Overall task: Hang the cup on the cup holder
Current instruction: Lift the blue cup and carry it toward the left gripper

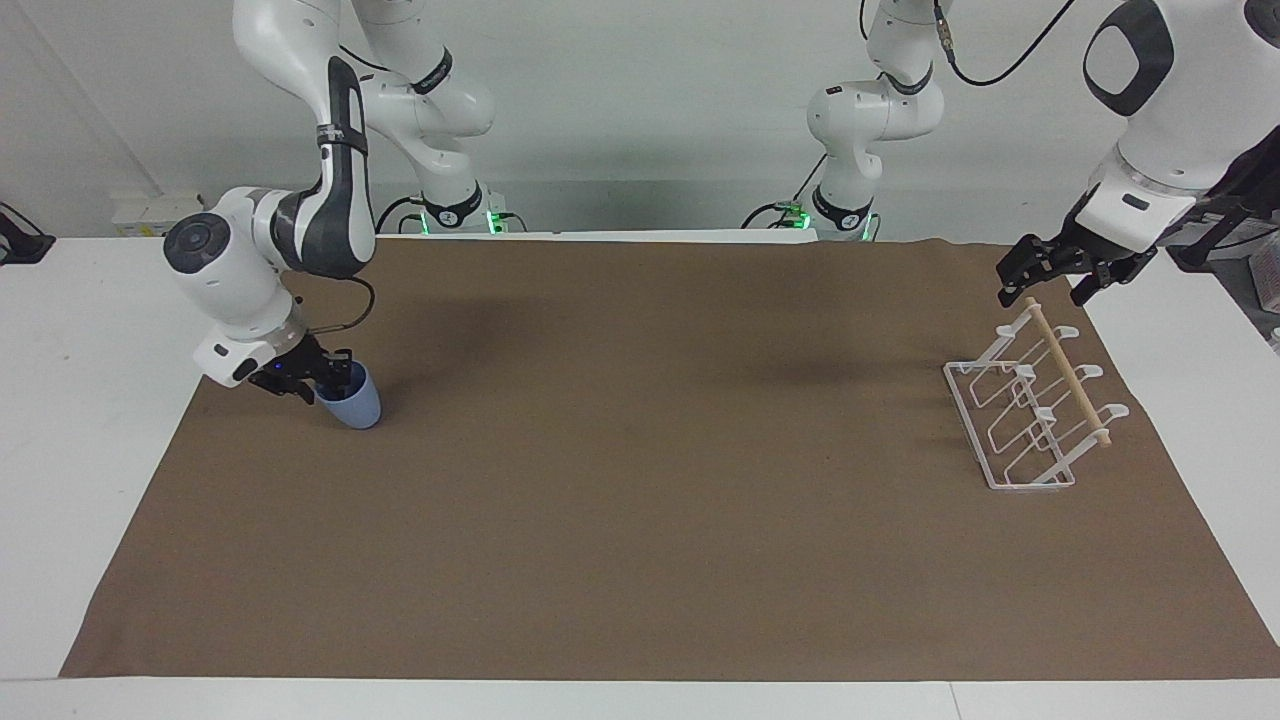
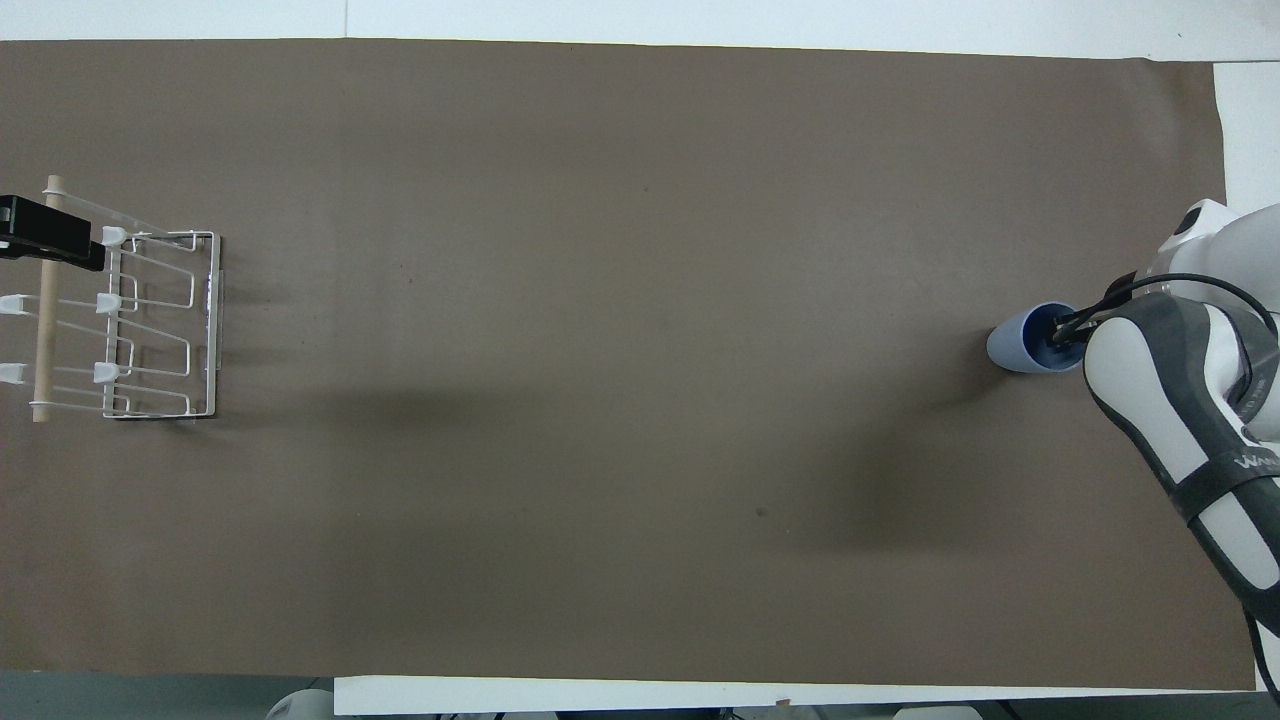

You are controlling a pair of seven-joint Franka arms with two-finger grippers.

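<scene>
Cloth, brown and broad, covered the table under both my arms, and I took the cup holder as my landmark: a white wire rack with slanted looped prongs and a pale wooden dowel along its top, standing at the left arm's end of the cloth. My left gripper hung just over the end of that dowel nearer my bases and waited; its fingers stood wide open.

Well apart from the cup holder, at the right arm's end of the cloth, the cup rested on the cloth, a small light-blue tumbler, matte, with no handle, narrowing toward its base. My right gripper was down at its mouth, one finger seeming to reach inside the rim and the other outside the wall. Whether the fingers already pinched that wall I could not tell.

To do this step well, I judged I should squeeze the wall squarely and gently, since thin plastic may flex or slip. I should lift straight up before crossing toward the cup holder, keeping the open mouth free to go over a prong.
</scene>
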